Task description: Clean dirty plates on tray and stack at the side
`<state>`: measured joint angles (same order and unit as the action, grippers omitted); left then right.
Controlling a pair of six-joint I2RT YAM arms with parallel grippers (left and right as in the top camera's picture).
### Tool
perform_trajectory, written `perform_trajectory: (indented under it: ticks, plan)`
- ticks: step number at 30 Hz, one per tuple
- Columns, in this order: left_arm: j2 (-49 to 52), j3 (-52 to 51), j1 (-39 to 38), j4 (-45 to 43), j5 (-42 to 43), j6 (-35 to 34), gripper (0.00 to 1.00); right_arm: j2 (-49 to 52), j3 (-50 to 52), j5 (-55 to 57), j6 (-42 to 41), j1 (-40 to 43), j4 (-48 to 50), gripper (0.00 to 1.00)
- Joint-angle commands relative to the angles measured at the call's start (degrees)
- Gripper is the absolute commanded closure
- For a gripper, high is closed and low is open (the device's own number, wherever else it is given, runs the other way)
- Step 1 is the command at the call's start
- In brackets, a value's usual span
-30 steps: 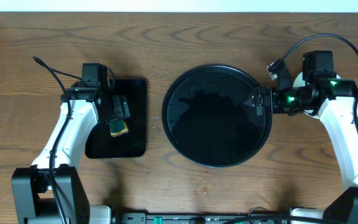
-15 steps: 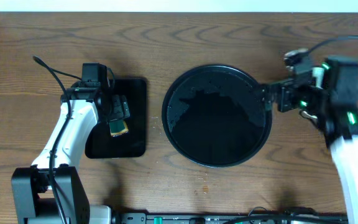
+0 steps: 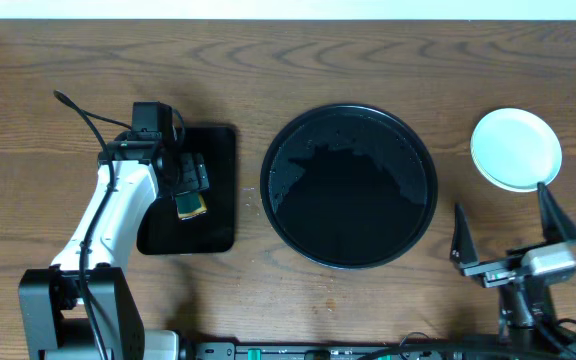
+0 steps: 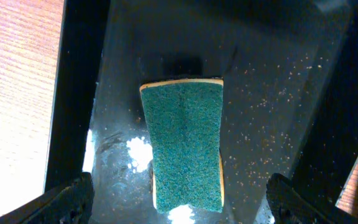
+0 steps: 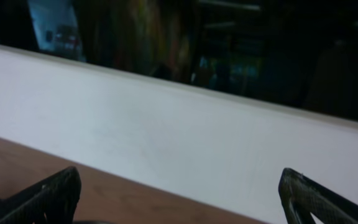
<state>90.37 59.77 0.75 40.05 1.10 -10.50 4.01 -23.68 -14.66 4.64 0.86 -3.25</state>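
Note:
The round black tray [image 3: 348, 187] sits mid-table, wet and speckled, with no plate on it. A pale plate [image 3: 515, 149] lies on the table to its right; I cannot tell whether others lie under it. My right gripper [image 3: 506, 228] is open and empty at the front right, below the plate. In the right wrist view the right gripper [image 5: 179, 199] faces the white wall. My left gripper [image 3: 190, 183] is open over a green sponge [image 3: 190, 206]. In the left wrist view the left gripper's [image 4: 179, 202] fingers stand wide either side of the sponge [image 4: 184, 146].
The sponge lies on a small rectangular black tray [image 3: 213, 215] at the left, also wet and speckled in the left wrist view [image 4: 278, 112]. A white wall [image 5: 185, 143] runs along the table's far edge.
My right arm has pulled back from the round tray's right rim to the front right of the table. The pale plate it covered now shows. The left arm has not moved.

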Motion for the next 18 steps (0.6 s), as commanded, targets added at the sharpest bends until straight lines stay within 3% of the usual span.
perform_trajectory:
  ticks: [1, 11, 18]
  plan:
    - [0.22, -0.31, 0.31, 0.11, -0.31, 0.11, 0.11, -3.85, 7.08, 3.21, -1.16, -0.94, 2.05, 0.01]
    - [0.22, -0.31, 0.31, 0.11, -0.31, 0.11, 0.11, -3.74, 22.73, 3.23, -3.98, -1.27, 13.73, 0.01]
    - [0.22, -0.31, 0.31, 0.11, -0.31, 0.11, 0.11, -3.74, 23.37, 1.92, -4.2, -1.27, 0.35, 0.01]
